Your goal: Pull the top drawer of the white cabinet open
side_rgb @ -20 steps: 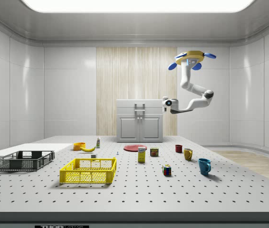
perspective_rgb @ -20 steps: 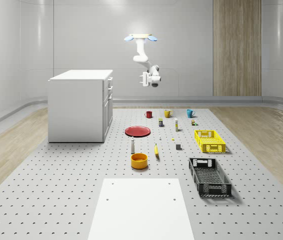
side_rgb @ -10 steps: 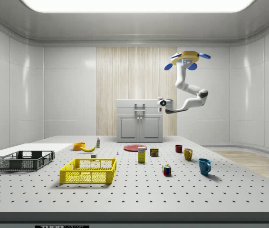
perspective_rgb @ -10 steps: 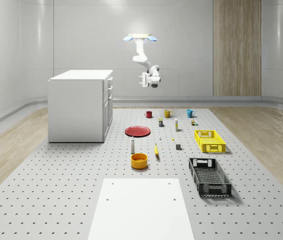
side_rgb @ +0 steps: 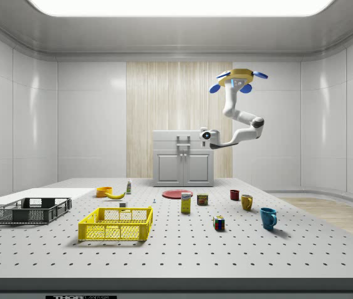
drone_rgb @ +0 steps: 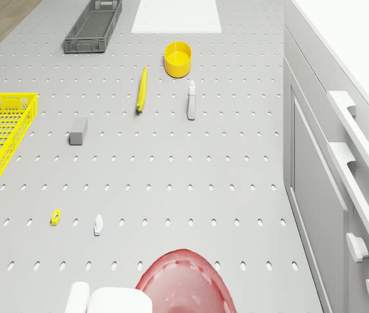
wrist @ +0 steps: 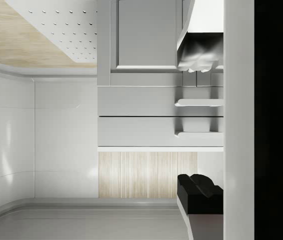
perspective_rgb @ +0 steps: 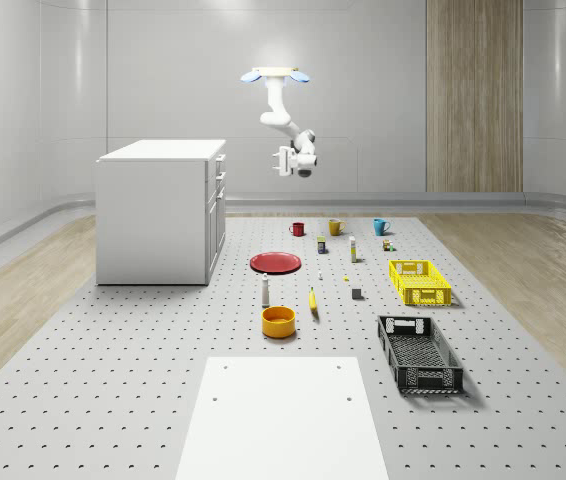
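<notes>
The white cabinet (perspective_rgb: 158,212) stands on the pegboard table, drawers facing the whole-scene view's right. Its top drawer (perspective_rgb: 221,160) is closed, with a bar handle (side_rgb: 183,138). The drone (perspective_rgb: 274,74) hovers beyond the red plate (perspective_rgb: 275,262), past the cabinet's far end. Its arm hangs down and bends toward the cabinet. The gripper (perspective_rgb: 282,161) is level with the top drawer and a clear gap short of it. In the wrist view the gripper (wrist: 200,125) is open, fingers (wrist: 199,192) apart with nothing between them, facing the drawer front (wrist: 136,131) and handle (wrist: 199,134).
On the table lie a red plate (drone_rgb: 183,287), banana (drone_rgb: 142,88), orange bowl (drone_rgb: 178,57), white bottle (drone_rgb: 191,101), yellow crate (perspective_rgb: 420,282), black crate (perspective_rgb: 419,353), three mugs (perspective_rgb: 335,227) and small blocks. A white mat (perspective_rgb: 283,415) covers the near end.
The drone and arm have drifted toward the cabinet, leftward in both fixed views. The gripper now sits closer to the drawer fronts. The drawer has not moved.
</notes>
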